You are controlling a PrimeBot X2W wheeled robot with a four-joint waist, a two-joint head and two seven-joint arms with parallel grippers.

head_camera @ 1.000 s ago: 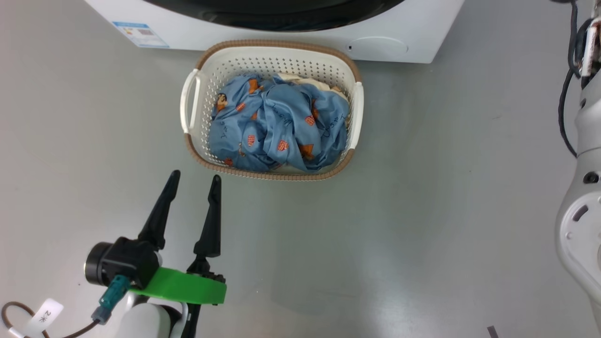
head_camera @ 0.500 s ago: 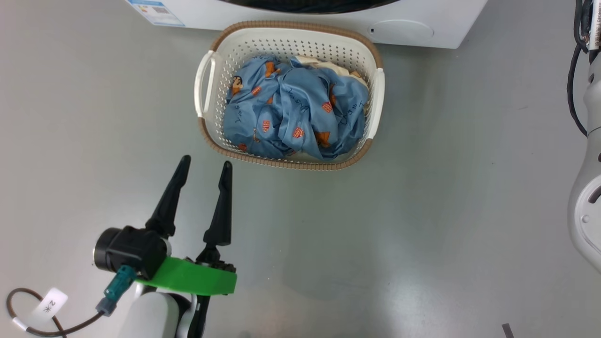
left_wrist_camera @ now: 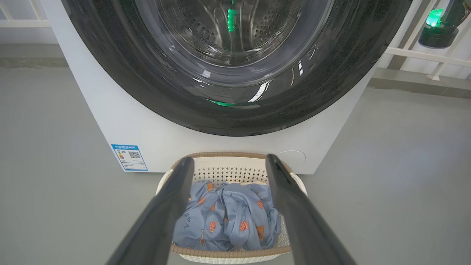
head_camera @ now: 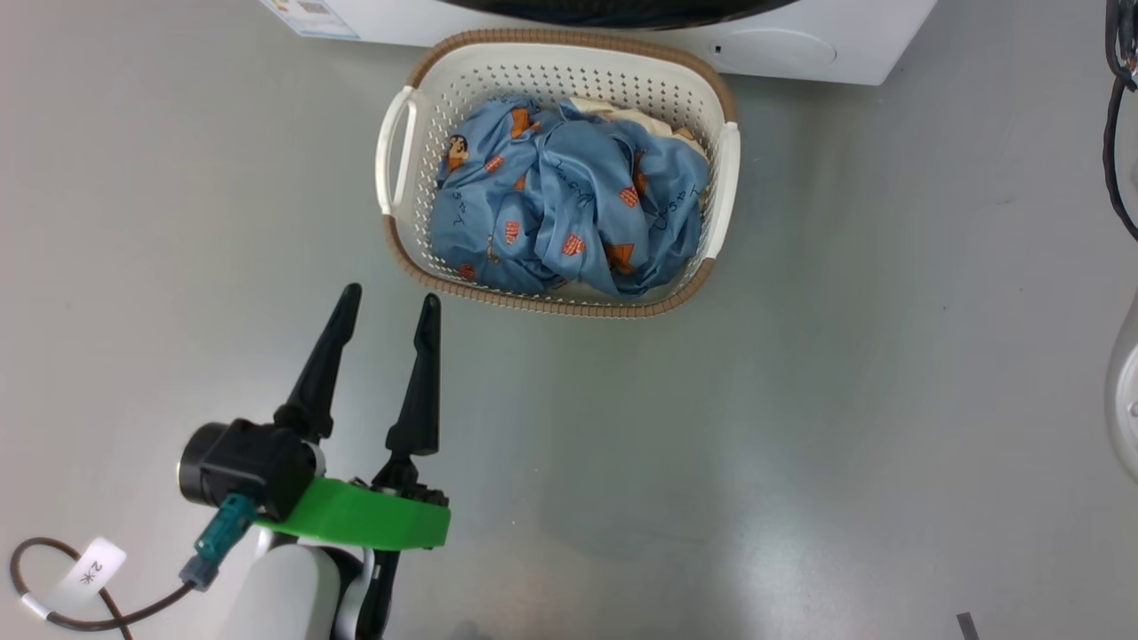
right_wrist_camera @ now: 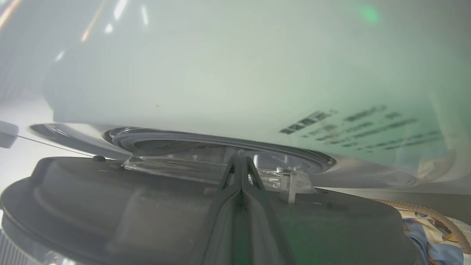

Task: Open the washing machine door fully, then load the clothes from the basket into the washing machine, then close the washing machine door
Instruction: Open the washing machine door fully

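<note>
I'm seeing washing machine (left_wrist_camera: 121,121) w/ glossy door (left_wrist_camera: 235,110) at floor's (head_camera: 800,400) far edge, basket (head_camera: 551,307) sitting against its foot. Clothes (head_camera: 569,204) inside are looking soft, light, floppy, so I'm reckoning pinch the mid ridge. Left hand (head_camera: 391,295) is hovering open nr basket; right hand (right_wrist_camera: 241,162) is sitting shut at door rim.

Left hand (head_camera: 391,295) sits lower left in head view, wide open: two long dark fingers (head_camera: 322,373) splayed in a V, tips pointing fwd, up the frame. Behind the fingers come a black wrist camera (head_camera: 240,467), a green collar (head_camera: 364,529), then the white forearm (head_camera: 284,591) running off the btm edge. A thin cable w/ a tag (head_camera: 93,569) loops out on its left. Right hand (right_wrist_camera: 240,162) is fully closed, fingers pressed together, straight up the middle of right wrist view. Pale right arm shell (head_camera: 1127,400) shows at far right edge of head view.
</note>
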